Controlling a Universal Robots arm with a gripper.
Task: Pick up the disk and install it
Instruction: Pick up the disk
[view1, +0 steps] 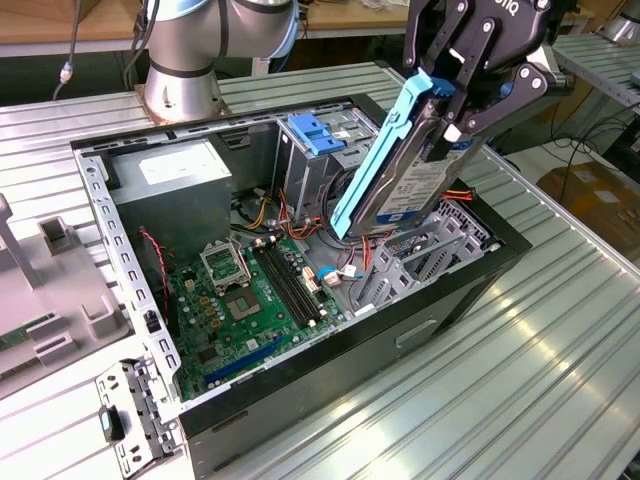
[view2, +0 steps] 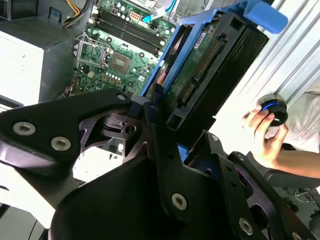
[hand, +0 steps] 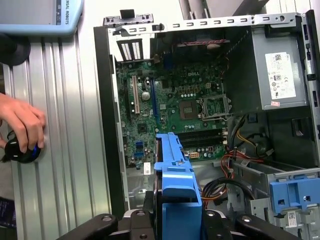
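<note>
The disk (view1: 405, 185) is held tilted above the open computer case (view1: 330, 385), clamped at its upper end by the end effector (view1: 450, 112). Its lower corner could be snagged on the cables (view1: 372, 248) inside the case, twisting it in the grip.

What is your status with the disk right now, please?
Gripper shut on disk. Disk tilted over open case, not seated. Cables near its low end; hand on knob beside case.
</note>
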